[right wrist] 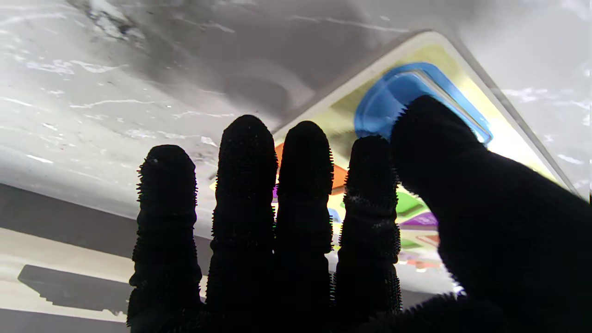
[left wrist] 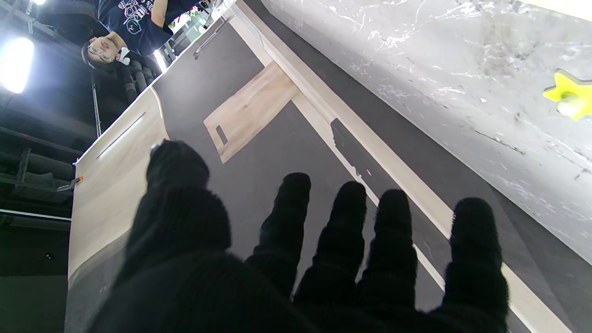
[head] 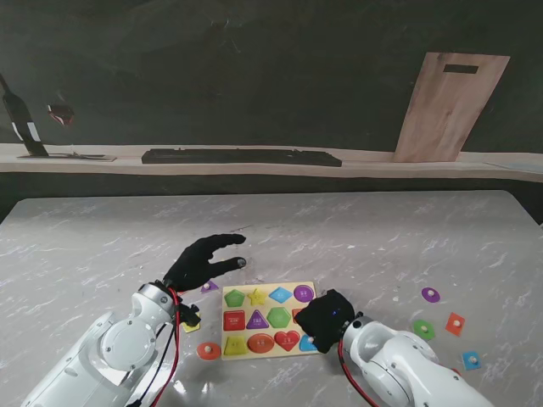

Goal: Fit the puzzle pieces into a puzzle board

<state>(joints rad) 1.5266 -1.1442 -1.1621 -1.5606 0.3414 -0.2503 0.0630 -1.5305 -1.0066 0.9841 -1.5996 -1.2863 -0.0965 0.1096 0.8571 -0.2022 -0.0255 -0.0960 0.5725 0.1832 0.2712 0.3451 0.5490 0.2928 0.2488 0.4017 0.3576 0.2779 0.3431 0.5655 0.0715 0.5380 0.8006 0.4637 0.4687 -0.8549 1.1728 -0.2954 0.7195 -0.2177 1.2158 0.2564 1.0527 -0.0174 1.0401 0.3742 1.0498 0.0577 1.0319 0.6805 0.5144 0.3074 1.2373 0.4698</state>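
The puzzle board [head: 269,308] lies near me at the table's middle, most slots filled with coloured pieces. My right hand [head: 327,318] in a black glove covers its right side. In the right wrist view the thumb [right wrist: 430,134] and index fingertip rest on a blue piece [right wrist: 388,99] at the board's corner [right wrist: 508,115]. That blue piece [head: 307,343] peeks out beside the hand. My left hand [head: 206,261] hovers left of the board, fingers [left wrist: 476,240] spread and holding nothing. A yellow star piece [left wrist: 571,95] shows in the left wrist view.
Loose pieces lie to the right: a purple disc [head: 431,294], a green disc [head: 423,329], a red square [head: 456,323] and a blue square [head: 471,360]. An orange disc [head: 209,350], a yellow piece [head: 192,326] and a purple piece [head: 209,287] lie left of the board.
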